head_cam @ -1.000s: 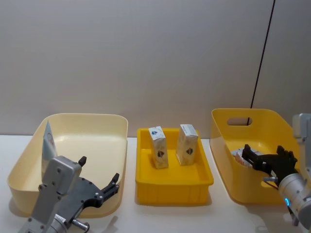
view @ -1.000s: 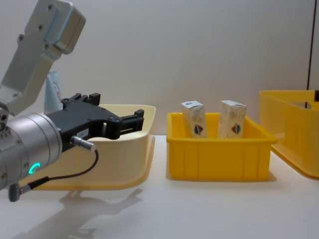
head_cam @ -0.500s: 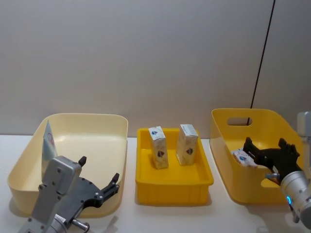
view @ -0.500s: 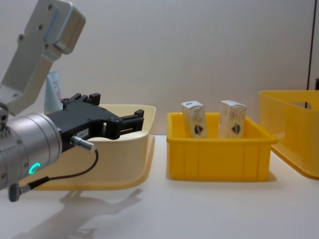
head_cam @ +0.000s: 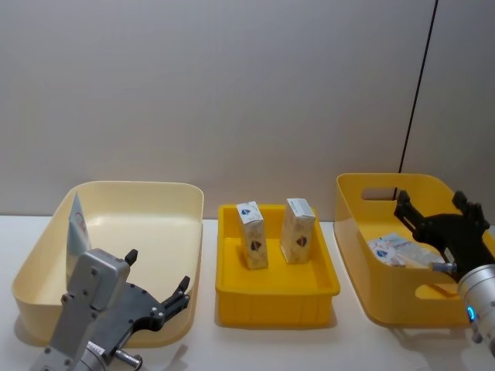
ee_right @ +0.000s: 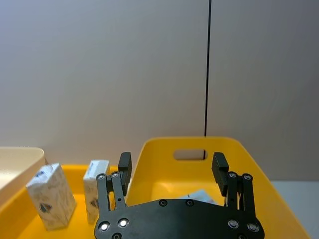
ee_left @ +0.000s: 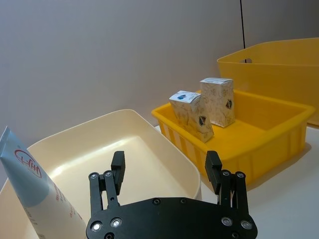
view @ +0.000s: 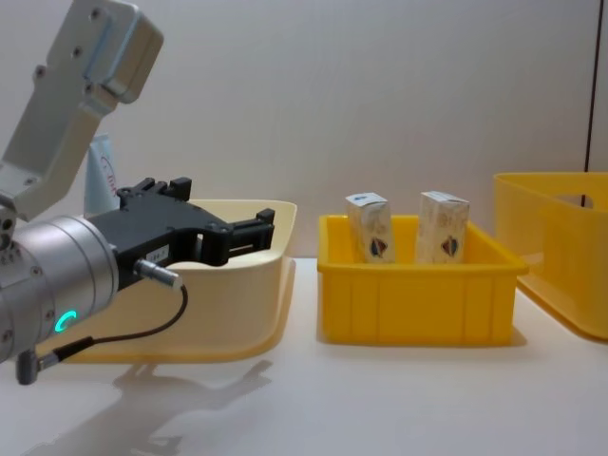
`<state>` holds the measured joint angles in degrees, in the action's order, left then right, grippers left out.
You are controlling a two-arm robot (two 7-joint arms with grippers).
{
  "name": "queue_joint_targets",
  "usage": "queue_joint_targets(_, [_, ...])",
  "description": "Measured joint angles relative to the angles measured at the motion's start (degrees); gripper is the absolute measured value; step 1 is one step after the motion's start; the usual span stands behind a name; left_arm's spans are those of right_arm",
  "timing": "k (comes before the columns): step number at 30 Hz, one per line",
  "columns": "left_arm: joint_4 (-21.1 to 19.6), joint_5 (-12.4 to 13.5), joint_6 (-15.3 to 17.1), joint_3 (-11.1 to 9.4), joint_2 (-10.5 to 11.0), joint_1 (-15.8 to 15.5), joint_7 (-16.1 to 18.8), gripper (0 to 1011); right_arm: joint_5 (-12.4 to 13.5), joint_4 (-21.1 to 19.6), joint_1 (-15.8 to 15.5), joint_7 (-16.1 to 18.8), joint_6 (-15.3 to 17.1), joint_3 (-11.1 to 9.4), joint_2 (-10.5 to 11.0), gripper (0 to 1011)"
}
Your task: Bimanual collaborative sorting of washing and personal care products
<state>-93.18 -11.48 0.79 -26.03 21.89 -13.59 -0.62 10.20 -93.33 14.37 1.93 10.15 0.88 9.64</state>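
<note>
The right gripper point(head_cam: 441, 212) hangs above the deep yellow bin point(head_cam: 363, 232), fingers spread and holding nothing. Below it, inside that bin, lie white and pale-blue soft packets. The left gripper point(head_cam: 158, 282), also spread and empty, hovers over the near rim of the cream tub point(head_cam: 139, 197). A squeeze tube point(head_cam: 76, 224) leans upright inside that tub. Between tub and bin, two small cartons point(head_cam: 251, 233) stand in the shallow yellow tray point(head_cam: 274, 297).

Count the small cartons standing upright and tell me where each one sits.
2. The left carton and the right carton stand side by side in the middle bin. Others may lie hidden in the right bin.
</note>
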Motion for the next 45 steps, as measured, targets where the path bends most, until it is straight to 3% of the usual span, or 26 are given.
queue_joint_targets(7, [0.0, 0.0, 0.0, 0.0, 0.01, 0.0, 0.0, 1003, 0.58, -1.06, -0.72, 1.82, -4.71, -0.57, 0.03, 1001])
queue_joint_targets(15, [0.0, 0.0, 0.0, 0.0, 0.0, 0.0, 0.0, 1003, 0.88, -1.4, -1.48, 1.82, -4.83, 0.07, 0.55, 1001])
queue_joint_targets(23, [0.0, 0.0, 0.0, 0.0, 0.0, 0.0, 0.0, 1003, 2.15, -2.96, -4.68, 1.82, -5.62, 2.92, 2.68, 1001])
queue_joint_targets(37, [0.0, 0.0, 0.0, 0.0, 0.0, 0.0, 0.0, 1003, 5.27, -6.75, -12.7, 1.85, -7.63, 9.92, 8.04, 1001])
queue_joint_targets(45, [0.0, 0.0, 0.0, 0.0, 0.0, 0.0, 0.0, 1003, 6.2, -7.8, -14.92, 1.89, -8.18, 11.85, 9.53, 1001])
